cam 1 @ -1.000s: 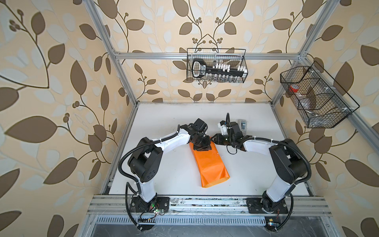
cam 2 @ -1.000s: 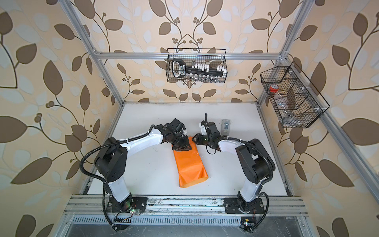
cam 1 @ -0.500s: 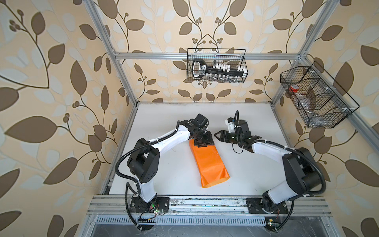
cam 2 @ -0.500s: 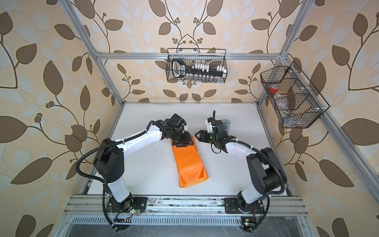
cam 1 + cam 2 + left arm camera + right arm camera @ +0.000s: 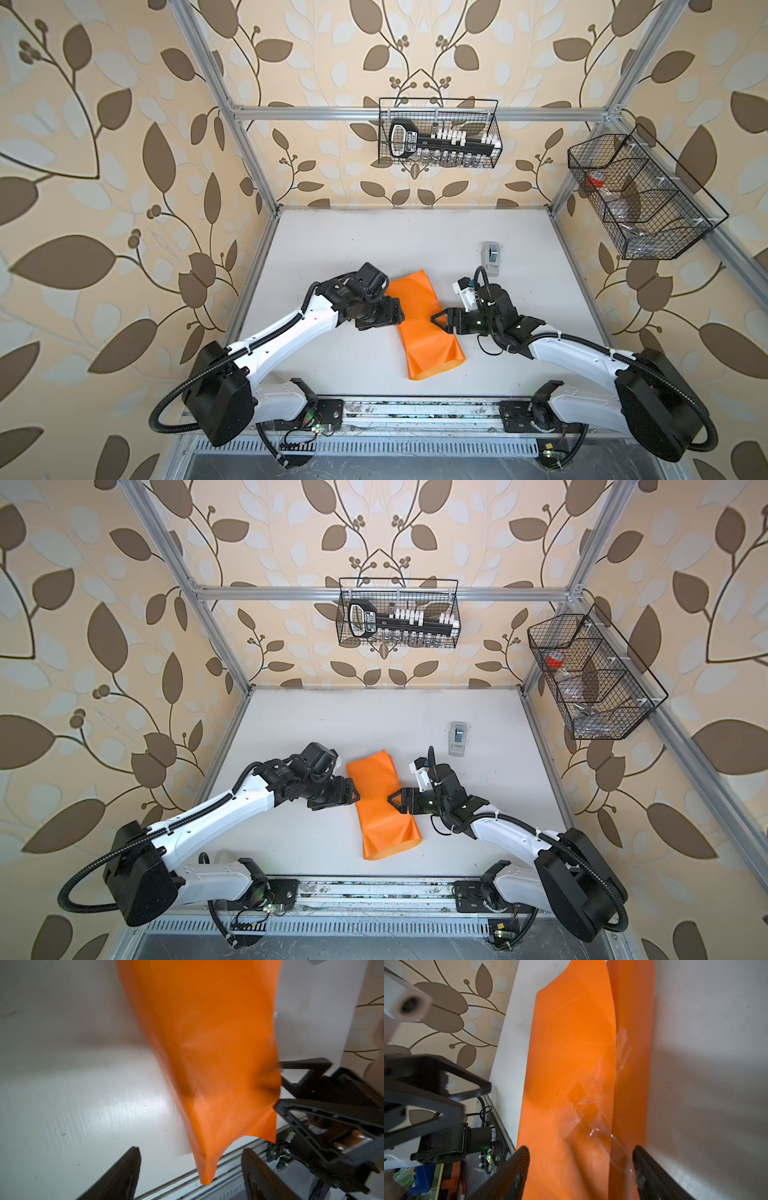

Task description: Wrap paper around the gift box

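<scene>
Black-fingered left gripper (image 5: 398, 316), splayed and empty, sits just left of the long folded-over sheet of glossy orange wrapping paper (image 5: 424, 345), whose long axis runs away from the robot. The small black gift box is hidden, probably inside. Opposite, the right gripper (image 5: 437, 322), equally splayed, meets the paper's right edge.

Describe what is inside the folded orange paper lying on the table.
Only the paper itself shows, folded over into a long tube, with clear tape on its overlap. No gift box is visible in any view; whatever is inside is covered by the paper.
</scene>
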You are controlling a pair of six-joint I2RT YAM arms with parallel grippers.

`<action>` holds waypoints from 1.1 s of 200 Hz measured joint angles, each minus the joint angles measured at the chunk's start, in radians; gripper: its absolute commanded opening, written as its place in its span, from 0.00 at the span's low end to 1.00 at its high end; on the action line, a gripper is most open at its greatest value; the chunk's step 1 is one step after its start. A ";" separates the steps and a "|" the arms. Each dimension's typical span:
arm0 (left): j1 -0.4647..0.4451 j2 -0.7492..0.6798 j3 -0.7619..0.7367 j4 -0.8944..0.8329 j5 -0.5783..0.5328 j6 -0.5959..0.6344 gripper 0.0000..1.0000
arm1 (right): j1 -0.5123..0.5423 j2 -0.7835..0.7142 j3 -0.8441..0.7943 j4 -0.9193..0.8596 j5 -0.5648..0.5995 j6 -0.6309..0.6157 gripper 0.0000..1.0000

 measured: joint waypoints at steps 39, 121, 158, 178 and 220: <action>0.021 0.108 0.018 0.086 0.014 -0.015 0.79 | 0.045 0.092 0.023 0.040 0.030 0.028 0.75; 0.134 0.359 0.187 0.175 0.095 0.048 0.77 | 0.084 0.178 0.122 0.083 0.051 0.072 0.75; 0.139 0.325 0.199 0.131 0.084 0.091 0.80 | 0.061 0.142 0.126 0.023 0.051 0.016 0.80; 0.140 0.201 0.106 0.108 0.078 0.095 0.81 | 0.072 0.047 0.103 -0.036 0.055 -0.030 0.81; 0.121 -0.113 -0.108 0.079 0.090 0.075 0.82 | 0.134 -0.077 0.025 -0.094 0.056 -0.069 0.79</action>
